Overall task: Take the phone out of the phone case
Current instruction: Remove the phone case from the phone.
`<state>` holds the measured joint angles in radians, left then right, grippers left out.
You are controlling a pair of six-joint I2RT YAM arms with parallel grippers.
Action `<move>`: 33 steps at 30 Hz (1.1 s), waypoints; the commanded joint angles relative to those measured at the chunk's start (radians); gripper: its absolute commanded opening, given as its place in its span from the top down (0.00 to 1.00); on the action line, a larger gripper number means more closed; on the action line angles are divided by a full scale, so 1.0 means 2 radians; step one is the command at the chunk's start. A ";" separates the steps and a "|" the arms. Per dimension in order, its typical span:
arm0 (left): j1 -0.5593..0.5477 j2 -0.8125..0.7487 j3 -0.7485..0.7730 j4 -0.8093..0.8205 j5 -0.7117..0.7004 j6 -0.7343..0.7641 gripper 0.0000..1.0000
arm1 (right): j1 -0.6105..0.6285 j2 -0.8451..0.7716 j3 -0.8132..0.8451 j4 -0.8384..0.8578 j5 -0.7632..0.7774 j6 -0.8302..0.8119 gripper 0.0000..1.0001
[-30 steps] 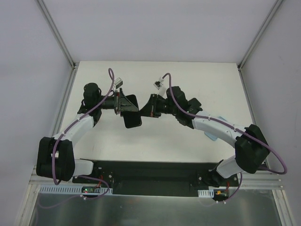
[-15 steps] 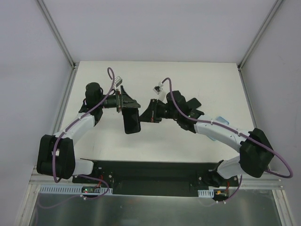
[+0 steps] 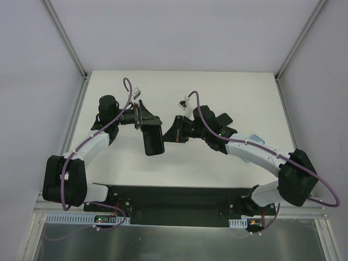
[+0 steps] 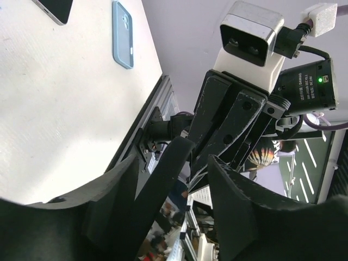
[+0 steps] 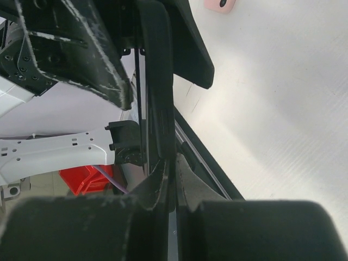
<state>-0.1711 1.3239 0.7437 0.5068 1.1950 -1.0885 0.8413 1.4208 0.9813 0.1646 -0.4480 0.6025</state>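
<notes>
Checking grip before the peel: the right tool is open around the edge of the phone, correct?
Not open. The right tool is shut, pinching the edge of the phone between its fingers. The right wrist view shows it: the thin black edge runs straight into the closed fingers with no gap on either side.

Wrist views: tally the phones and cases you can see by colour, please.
Black case: 1
Blue case: 1
Pink item, case or phone unclear: 1
Silver-edged phone: 1
Total: 4
</notes>
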 commanded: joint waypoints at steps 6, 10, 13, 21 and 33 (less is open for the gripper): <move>-0.003 -0.017 -0.014 0.161 0.013 -0.110 0.70 | -0.012 0.003 0.018 0.028 0.002 0.014 0.99; -0.003 -0.009 -0.025 0.244 0.009 -0.183 0.71 | -0.033 0.024 0.006 0.082 -0.027 0.045 0.99; -0.003 -0.005 -0.024 0.268 0.008 -0.199 0.69 | -0.038 0.046 0.003 0.119 -0.048 0.071 0.99; 0.001 -0.003 -0.032 0.271 -0.001 -0.204 1.00 | -0.037 0.060 -0.003 0.155 -0.067 0.084 0.99; 0.004 0.066 -0.081 0.514 -0.053 -0.367 1.00 | -0.023 0.071 0.006 0.159 -0.090 0.071 0.62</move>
<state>-0.1356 1.4269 0.5938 1.1912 1.1393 -1.6363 0.7692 1.5330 0.9707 0.4068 -0.6559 0.7479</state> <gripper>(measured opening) 0.121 0.356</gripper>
